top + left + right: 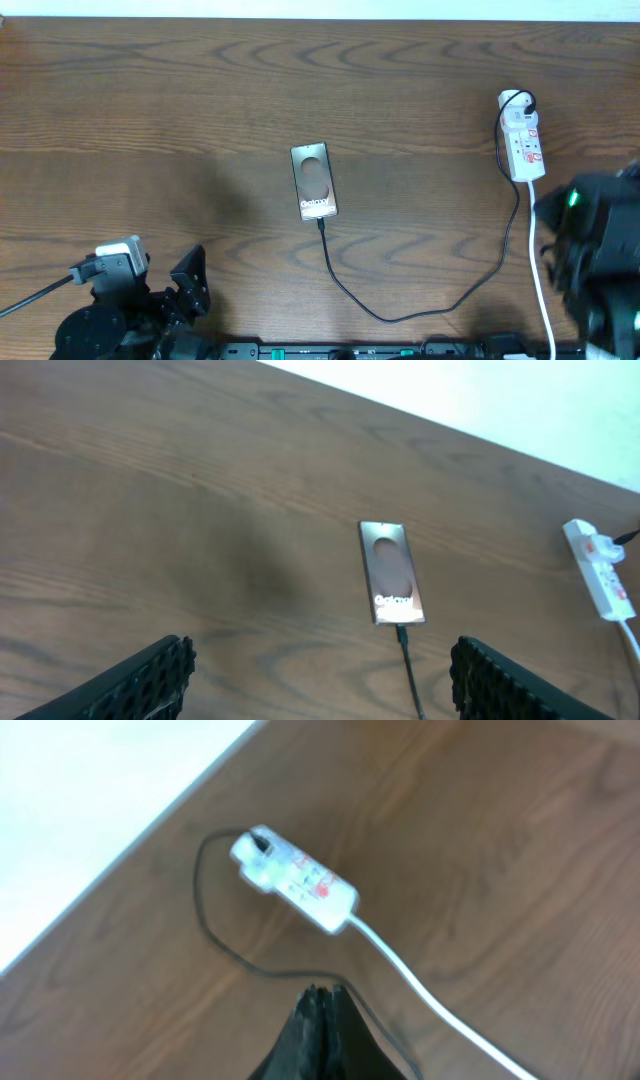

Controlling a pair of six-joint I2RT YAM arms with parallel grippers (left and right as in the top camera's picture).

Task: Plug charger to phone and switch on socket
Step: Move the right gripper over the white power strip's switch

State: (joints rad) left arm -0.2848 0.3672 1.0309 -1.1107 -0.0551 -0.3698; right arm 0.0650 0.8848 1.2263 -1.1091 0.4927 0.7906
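Note:
The phone (314, 182) lies flat in the middle of the table, "Galaxy" lettering toward me. The charger (400, 318), a thin black cable, meets the phone's near edge, loops across the table and runs up to a black plug (520, 100) at the far end of the white socket (523, 142). In the left wrist view the left gripper (322, 665) stands open and empty, well short of the phone (391, 572). In the right wrist view the right gripper (322, 990) is shut on nothing, hovering just short of the socket (295, 880) and over the charger cable (205, 915).
The socket's white cord (540, 270) runs down to the table's near edge, under my right arm (595, 245). My left arm (120, 300) sits at the near left corner. The table's far edge (320, 18) meets a white wall.

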